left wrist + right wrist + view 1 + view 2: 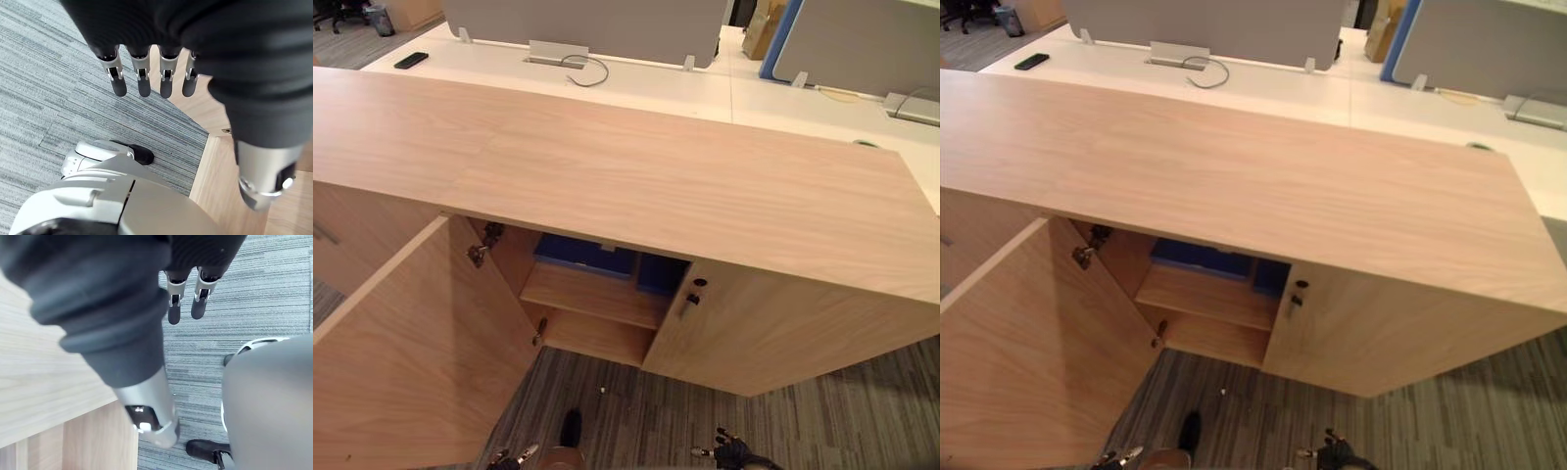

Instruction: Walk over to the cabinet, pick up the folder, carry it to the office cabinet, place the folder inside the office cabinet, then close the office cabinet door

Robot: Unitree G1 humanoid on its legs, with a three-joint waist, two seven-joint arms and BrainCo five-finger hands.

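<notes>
You see blue folder (585,257) inside office cabinet (705,186), on upper shelf (597,294). Left door (401,343) swung wide. Left hand (509,458) and right hand (732,452) hang over open carpet (822,421), fingers (143,78) straight, holding nothing.

floor: grey striped carpet (822,411) | beyond: long white bench (656,88) | on it: grey partition screens (587,24), one blue-edged screen (781,39), black phone (411,60), looped cable (592,69) | far back: brown cardboard box (762,27)

A black phone (411,60) is lying at the white desk's (656,88) left end, a grey divider screen (587,24) is standing along its back, and a black cable (604,67) is curling in front of the screen.
</notes>
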